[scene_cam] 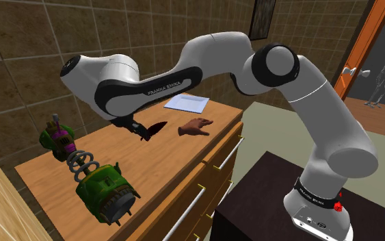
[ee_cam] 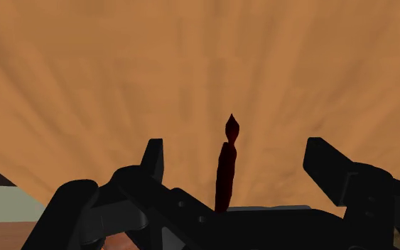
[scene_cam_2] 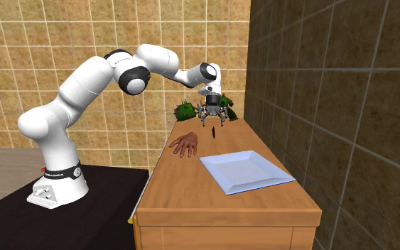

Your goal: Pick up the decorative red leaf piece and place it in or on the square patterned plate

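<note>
1. Gripper (ee_cam: pixel 235 150) is spread wide – not pinching anything.
2. Leaf (ee_cam: pixel 225 177) sits edge-on between the fingers, touching neither one.
3. It's well apart from the plate (scene_cam_2: pixel 246 172) – further from it than the hand model (scene_cam_2: pixel 185 145).

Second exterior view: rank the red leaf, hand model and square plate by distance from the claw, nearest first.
1. Red leaf: right under the claw.
2. Hand model: mid-dresser, by the edge on that view's left.
3. Pale square plate: at the camera end, toward the wall.
</note>
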Action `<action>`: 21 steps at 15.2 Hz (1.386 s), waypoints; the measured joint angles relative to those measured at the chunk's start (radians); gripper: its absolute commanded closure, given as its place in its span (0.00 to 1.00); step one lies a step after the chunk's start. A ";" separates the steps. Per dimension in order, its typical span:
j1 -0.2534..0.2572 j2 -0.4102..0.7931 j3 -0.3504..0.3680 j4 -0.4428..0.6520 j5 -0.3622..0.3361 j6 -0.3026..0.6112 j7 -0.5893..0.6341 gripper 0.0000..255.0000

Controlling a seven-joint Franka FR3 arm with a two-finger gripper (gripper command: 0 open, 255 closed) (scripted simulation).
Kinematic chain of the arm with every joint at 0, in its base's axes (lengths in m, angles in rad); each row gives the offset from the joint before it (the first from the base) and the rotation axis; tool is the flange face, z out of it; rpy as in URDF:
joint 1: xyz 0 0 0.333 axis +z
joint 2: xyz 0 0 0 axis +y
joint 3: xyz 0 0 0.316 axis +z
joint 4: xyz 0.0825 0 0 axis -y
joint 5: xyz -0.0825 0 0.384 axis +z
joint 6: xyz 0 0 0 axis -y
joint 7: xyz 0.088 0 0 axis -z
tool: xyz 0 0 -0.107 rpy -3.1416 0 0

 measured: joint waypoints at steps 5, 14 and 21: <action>-0.019 0.000 -0.001 -0.035 -0.002 0.029 0.010 0.00; -0.020 0.000 -0.001 -0.037 -0.002 0.030 0.010 1.00; -0.020 -0.007 0.001 -0.031 0.000 0.021 0.004 1.00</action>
